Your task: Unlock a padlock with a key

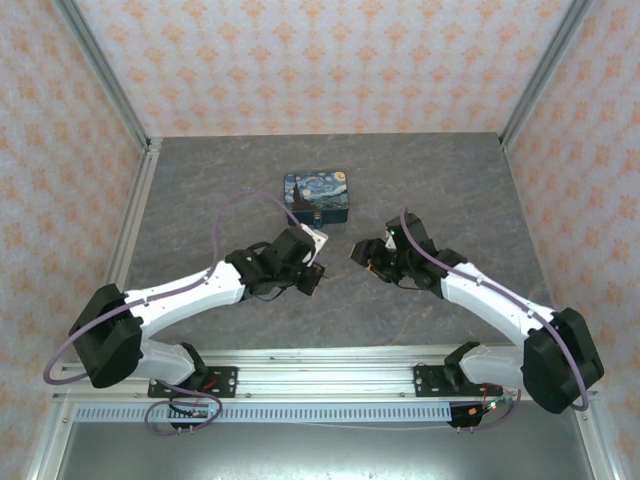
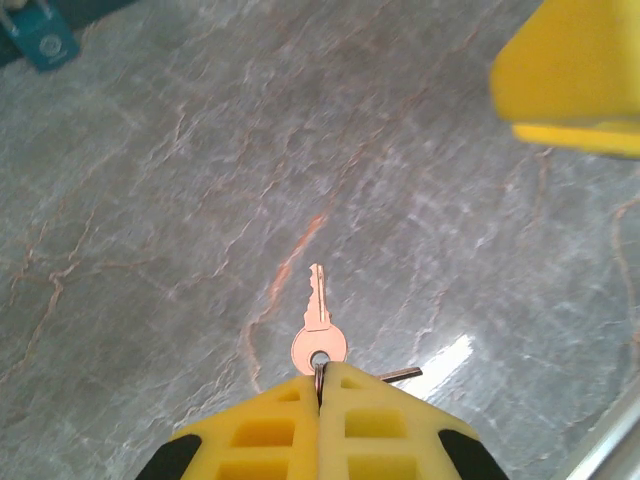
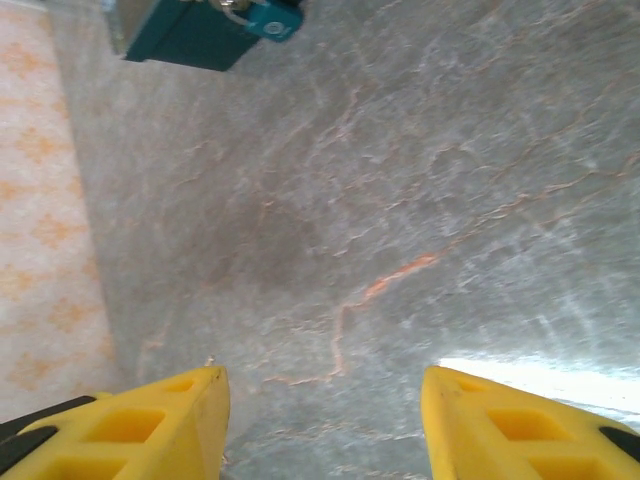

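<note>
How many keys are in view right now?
2: the keys are held by their ring in the left hand's shut fingertips, over the table. Others may be hidden.

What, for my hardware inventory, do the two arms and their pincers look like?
The left arm and right arm have white links and black joints, each trailed by a lilac cable. The left pincer and right pincer have yellow fingers with rectangular recesses, black behind.

The white-and-black left arm reaches from its near-left base toward the middle. Its yellow-tipped two-finger left gripper is pinched shut on the ring of a small golden metal key and a second key. The matching right arm angles in from the near right (a rough mirror), and its yellow-tipped right gripper stands parted with nothing between the fingers.
</note>
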You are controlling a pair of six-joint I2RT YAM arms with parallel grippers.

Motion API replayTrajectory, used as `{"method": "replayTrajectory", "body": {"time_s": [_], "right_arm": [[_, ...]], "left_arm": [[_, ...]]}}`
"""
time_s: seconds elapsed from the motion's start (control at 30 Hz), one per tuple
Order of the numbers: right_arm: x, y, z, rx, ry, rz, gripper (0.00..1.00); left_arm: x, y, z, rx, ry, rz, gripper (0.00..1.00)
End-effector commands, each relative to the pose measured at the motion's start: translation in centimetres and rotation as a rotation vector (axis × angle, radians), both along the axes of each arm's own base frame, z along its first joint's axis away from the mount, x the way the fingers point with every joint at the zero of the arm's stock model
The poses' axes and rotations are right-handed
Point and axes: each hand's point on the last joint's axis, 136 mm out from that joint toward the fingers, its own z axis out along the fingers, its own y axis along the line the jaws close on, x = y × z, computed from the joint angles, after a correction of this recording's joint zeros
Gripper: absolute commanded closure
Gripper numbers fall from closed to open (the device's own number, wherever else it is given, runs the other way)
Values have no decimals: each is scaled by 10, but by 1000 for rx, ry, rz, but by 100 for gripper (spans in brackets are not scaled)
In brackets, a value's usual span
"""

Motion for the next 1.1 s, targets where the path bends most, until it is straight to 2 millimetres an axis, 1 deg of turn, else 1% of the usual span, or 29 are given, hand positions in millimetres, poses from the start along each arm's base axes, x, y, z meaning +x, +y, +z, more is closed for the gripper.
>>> {"method": "replayTrajectory", "body": {"time_s": [0.0, 0.03, 0.17, 0.27, 0.3, 0.4, 0.5, 0.63, 0.8, 0.9, 1.07], "right_arm": [[1, 13, 33, 132, -23, 2, 47], [2, 15, 38, 150, -27, 7, 47], [1, 21, 49, 196, -19, 20, 56], [0, 24, 54, 226, -5, 23, 64], [-1, 26, 54, 238, 4, 23, 65], [-2, 29, 56, 279, 23, 20, 64], [-2, 31, 59, 303, 29, 17, 61], [-1, 34, 63, 328, 34, 18, 60], [-1, 39, 73, 356, 38, 32, 61], [-3, 41, 77, 366, 40, 39, 63], [-6, 46, 81, 378, 47, 62, 69]], "left_arm": [[1, -16, 29, -95, -36, -53, 100], [0, -21, 34, -118, -40, -64, 100], [-2, -32, 49, -173, -60, -104, 100], [-3, -35, 56, -197, -77, -115, 100], [-3, -35, 58, -200, -81, -116, 100], [-3, -36, 65, -217, -98, -125, 100], [-4, -38, 72, -243, -116, -139, 100], [-6, -43, 78, -269, -124, -157, 100], [-3, -43, 86, -273, -150, -159, 100], [-2, -44, 92, -286, -160, -160, 100], [-2, -46, 92, -291, -159, -162, 100]]}}
